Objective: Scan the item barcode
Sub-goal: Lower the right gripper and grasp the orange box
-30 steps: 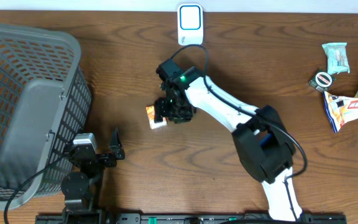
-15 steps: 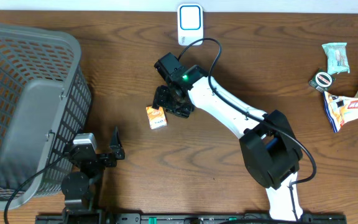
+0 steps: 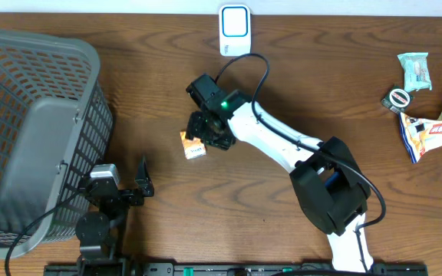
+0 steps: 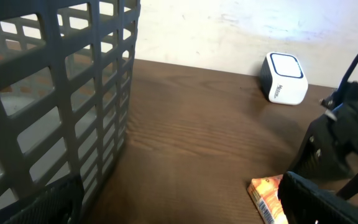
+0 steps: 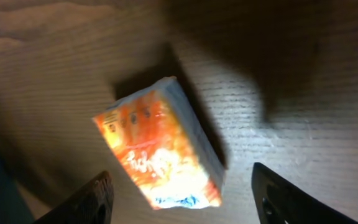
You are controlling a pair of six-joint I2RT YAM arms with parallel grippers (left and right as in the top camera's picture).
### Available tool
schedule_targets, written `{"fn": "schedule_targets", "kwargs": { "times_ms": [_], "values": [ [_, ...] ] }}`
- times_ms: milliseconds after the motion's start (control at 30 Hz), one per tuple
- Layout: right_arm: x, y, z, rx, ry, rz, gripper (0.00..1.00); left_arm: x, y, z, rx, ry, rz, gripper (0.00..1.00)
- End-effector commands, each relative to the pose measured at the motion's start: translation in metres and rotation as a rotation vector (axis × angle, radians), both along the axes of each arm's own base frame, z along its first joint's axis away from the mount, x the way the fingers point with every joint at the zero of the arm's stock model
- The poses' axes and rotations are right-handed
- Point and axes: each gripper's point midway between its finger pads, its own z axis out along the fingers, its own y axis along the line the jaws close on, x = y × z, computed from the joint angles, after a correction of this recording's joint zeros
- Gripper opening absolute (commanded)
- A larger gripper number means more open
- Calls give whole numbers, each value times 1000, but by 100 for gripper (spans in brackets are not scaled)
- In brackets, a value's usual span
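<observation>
Plainly the small orange packet (image 3: 193,145) lies flat on the worktop (image 3: 206,222), near its middle and well short of the white scanner (image 3: 235,29) at the far edge. It looks like a light, soft-sided pack with squared edges: easy to lift, likely to dent if squeezed hard, and its glossy wrap may slip. The right end effector (image 3: 207,132) hangs over it with jaws parted, one finger to each side and neither touching. Taking it across the narrow width at mid-length seems best. The left end effector (image 3: 140,188) sits wide open and empty beside the grey basket (image 3: 102,115). The dark wood-grain surface is flat and matt, with room around the packet; other snack packets (image 3: 436,130) lie well apart at the right
</observation>
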Motion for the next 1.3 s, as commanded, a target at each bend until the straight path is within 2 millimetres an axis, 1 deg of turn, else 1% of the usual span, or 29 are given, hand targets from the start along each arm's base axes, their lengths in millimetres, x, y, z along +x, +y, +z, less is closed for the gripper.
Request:
{"fn": "schedule_targets", "kwargs": {
  "times_ms": [0, 100, 133, 167, 233, 400, 433, 467, 500, 600, 633, 700, 767, 833, 900, 967, 1000, 1033, 1067, 1100, 1167, 1200, 1267],
  "values": [
    [-7, -5, -24, -29, 5, -7, 63, -1, -1, -15, -11, 42, -2, 98],
    [-9, -6, -35, -18, -6, -7, 60, -1, -1, -15, -11, 42, -2, 98],
    [-9, -6, -38, -13, -9, -4, 59, -1, -1, -15, -10, 42, -2, 98],
    [-10, -7, -41, -13, -8, -4, 55, -1, -1, -15, -10, 42, -2, 98],
    [-13, -9, -46, -17, -4, -3, 52, -1, -1, -15, -10, 42, -2, 98],
    [-20, -11, -58, -23, -9, 15, 52, -1, -1, -15, -11, 42, -2, 98],
    [-22, -12, -60, -24, -9, 20, 50, -1, -1, -15, -10, 42, -2, 97],
    [-24, -13, -62, -27, -6, 21, 46, -1, -1, -15, -10, 42, -2, 98],
    [-26, -14, -64, -31, -2, 23, 38, -1, -1, -15, -11, 42, -2, 97],
    [-30, -16, -68, -41, -8, 63, 25, -1, -1, -15, -10, 42, -2, 98],
    [-30, -16, -68, -44, -13, 82, 18, -1, -1, -15, -10, 42, -2, 98],
    [-31, -15, -68, -45, -25, 122, 1, -1, -1, -15, -11, 42, -2, 97],
    [-32, -14, -68, -39, -34, 164, 1, -1, -1, -15, -11, 42, -2, 98],
    [-36, -9, -64, 9, -30, 254, 1, -1, -1, -15, -11, 42, -2, 98],
    [-41, -2, -54, 103, -17, 357, 1, -1, -1, -15, -10, 42, -2, 98],
    [-47, 5, -33, 265, -17, 502, 1, -1, -1, -15, -11, 42, -2, 98],
    [-50, 7, -19, 359, -25, 576, 1, -1, -1, -15, -10, 42, -2, 98],
    [-55, 6, 12, 552, -57, 696, 1, -1, -1, -15, -11, 42, -2, 98],
    [-57, 2, 30, 662, -78, 746, 1, -1, -1, -15, -11, 42, -2, 98],
    [-58, -4, 48, 766, -100, 777, 1, -1, -1, -15, -10, 42, -2, 98],
    [-55, -17, 68, 885, -115, 777, 1, -1, -1, -15, -10, 42, -2, 98],
    [-51, -26, 73, 916, -98, 743, 1, -1, -1, -15, -11, 42, -2, 98],
    [-45, -43, 72, 913, -59, 680, 1, -1, -1, -15, -10, 42, -2, 98]
  ]
}}
